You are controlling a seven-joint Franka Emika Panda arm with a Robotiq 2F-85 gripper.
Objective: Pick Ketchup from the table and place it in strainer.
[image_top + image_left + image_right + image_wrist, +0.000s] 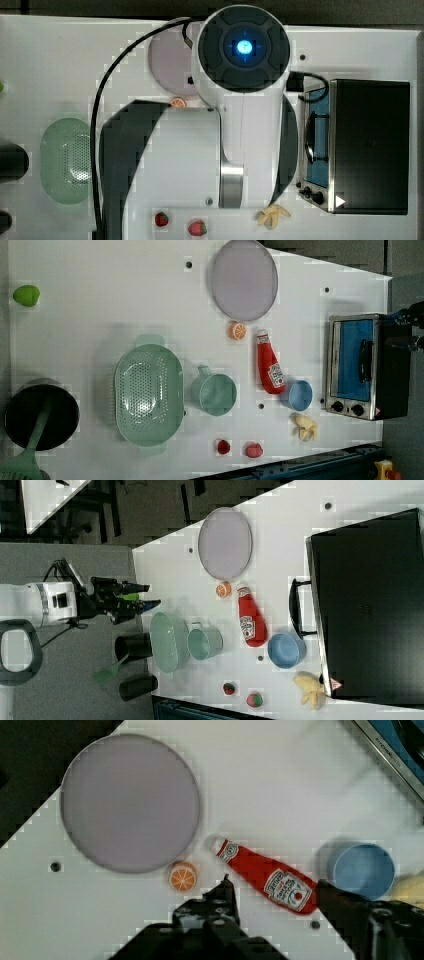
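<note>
Below the released claw [272,887], apart from it, lies the Ketchup [265,876].

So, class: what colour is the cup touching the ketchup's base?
Light blue cup, clearest in the left view, beside the ketchup.

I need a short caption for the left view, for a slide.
Ketchup bottle lying flat between an orange slice and a blue cup, apart from the empty green strainer.

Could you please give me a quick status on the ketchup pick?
Gripper open, high above the table, holding nothing. Ketchup lying flat beside the blue cup. Strainer empty; green cup lies between it and the ketchup.
</note>
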